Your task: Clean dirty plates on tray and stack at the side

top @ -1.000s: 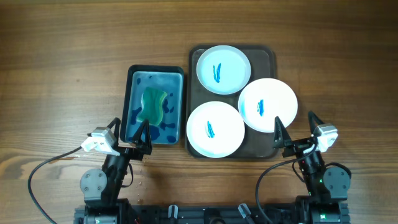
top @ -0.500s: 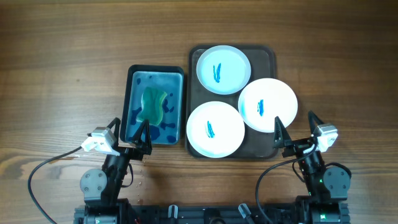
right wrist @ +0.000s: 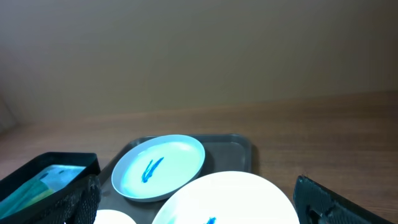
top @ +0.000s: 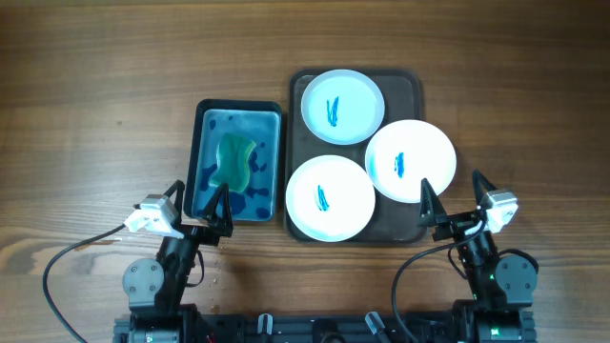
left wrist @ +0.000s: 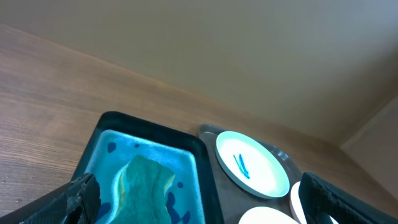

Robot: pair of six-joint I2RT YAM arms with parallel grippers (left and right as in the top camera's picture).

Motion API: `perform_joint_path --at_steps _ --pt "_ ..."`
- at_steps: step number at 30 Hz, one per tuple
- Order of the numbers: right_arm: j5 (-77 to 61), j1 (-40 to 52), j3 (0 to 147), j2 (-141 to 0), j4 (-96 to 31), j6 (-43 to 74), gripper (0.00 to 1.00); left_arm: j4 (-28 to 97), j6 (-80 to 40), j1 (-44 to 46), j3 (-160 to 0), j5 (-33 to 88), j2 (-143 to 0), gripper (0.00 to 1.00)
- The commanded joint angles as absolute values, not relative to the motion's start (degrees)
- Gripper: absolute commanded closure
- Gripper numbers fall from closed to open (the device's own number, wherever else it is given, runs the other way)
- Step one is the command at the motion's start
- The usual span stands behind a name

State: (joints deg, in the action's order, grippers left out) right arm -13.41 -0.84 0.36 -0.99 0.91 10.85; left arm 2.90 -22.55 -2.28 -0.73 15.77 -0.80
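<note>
Both claws gape wide and hold nothing. The green sponge point(top: 235, 160) lies in the basin point(top: 199, 152) at two o'clock from the left claw point(top: 200, 202), its long axis running twelve-to-six, so the left arm is nearer. The three smeared plates point(top: 329, 198) sit on the tray point(top: 412, 84), at about ten o'clock from the right claw point(top: 453, 198).

You have no change to note from one second ago to now. From overhead, none of the three plates point(top: 343, 107) has moved on the tray point(top: 405, 90), and their blue smears look the same. The left gripper point(top: 198, 195) and right gripper point(top: 451, 195) have not shifted either, and their jaws are no wider and no narrower than before.
</note>
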Motion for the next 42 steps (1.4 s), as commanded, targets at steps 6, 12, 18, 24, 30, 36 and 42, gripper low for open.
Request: perform_joint_path --at_steps 6,12,18,24,30,36,42 --pt "-12.86 -0.60 0.30 -0.93 1.04 10.61 0.00 2.79 -21.61 -1.91 -0.34 15.84 -0.93 0.00" --pt "-12.86 -0.60 0.30 -0.93 1.04 10.63 0.00 2.79 -21.61 -1.91 -0.34 15.84 -0.93 0.00" --pt "-12.86 -0.60 0.30 -0.93 1.10 10.68 0.00 2.79 -21.61 -1.91 -0.34 15.84 -0.93 0.00" --pt "-11.33 -0.60 0.30 -0.93 1.26 10.50 0.00 2.72 -21.63 -1.91 -0.34 15.84 -0.93 0.00" --pt "-17.50 -0.60 0.30 -0.97 1.41 20.23 0.00 0.78 -21.65 -1.91 -0.34 17.80 -0.93 0.00" --pt "-24.05 -0.60 3.99 -1.06 1.85 19.40 0.00 -1.93 -21.67 -1.91 -1.85 23.90 -0.93 0.00" --pt "-24.05 -0.60 18.35 -6.96 -2.87 11.84 0.00 2.31 -21.32 -1.93 -11.92 23.33 -3.60 0.00"
